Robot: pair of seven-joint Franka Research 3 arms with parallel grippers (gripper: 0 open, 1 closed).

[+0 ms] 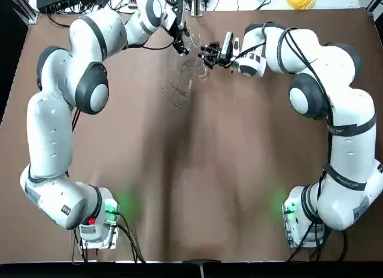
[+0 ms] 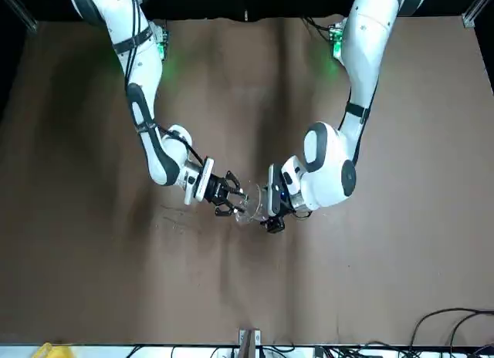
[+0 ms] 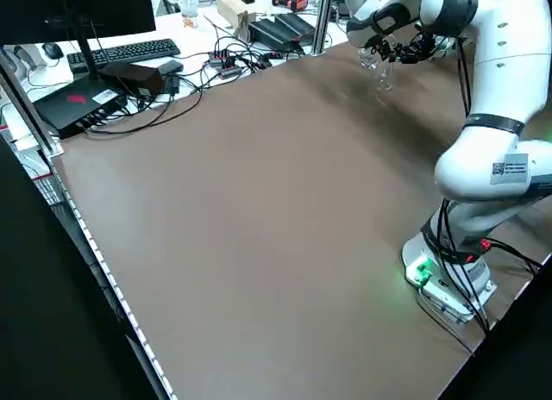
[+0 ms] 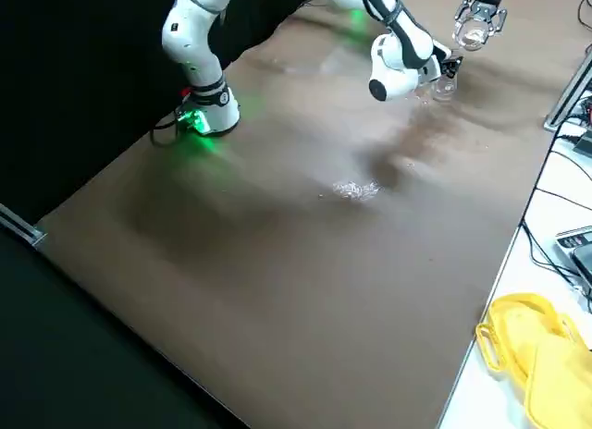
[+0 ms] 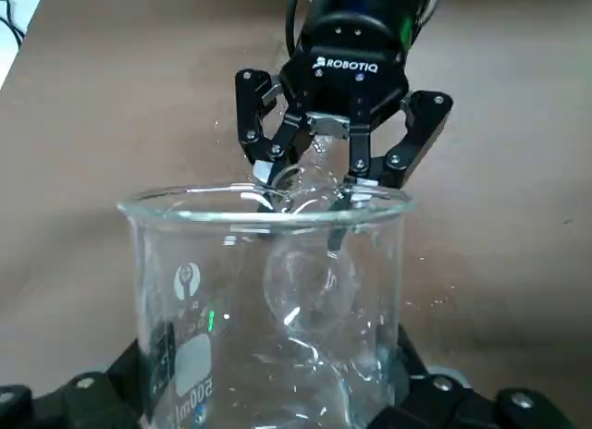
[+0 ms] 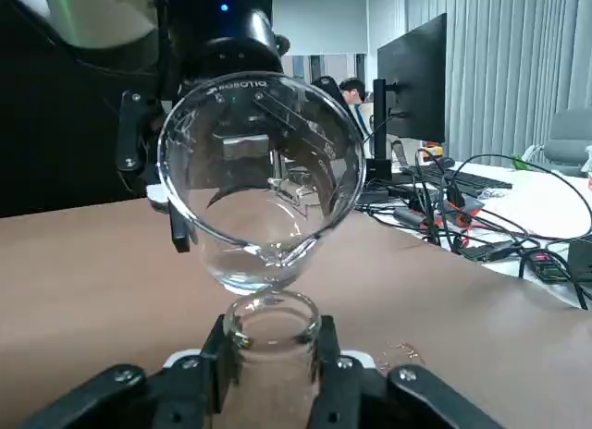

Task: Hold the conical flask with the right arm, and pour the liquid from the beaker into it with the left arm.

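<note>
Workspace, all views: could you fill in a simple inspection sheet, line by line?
Surface: brown table, scattered clear droplets.
Beaker: tilted over the flask's neck.
Conical flask: below the beaker's rim.
Left gripper: shut on the beaker, far side of table.
Right gripper: shut on the flask's neck, beside the left.
Clutter: yellow cloth item on white side table.
Cables: tangled beside the keyboard.
Surroundings: person in background.
</note>
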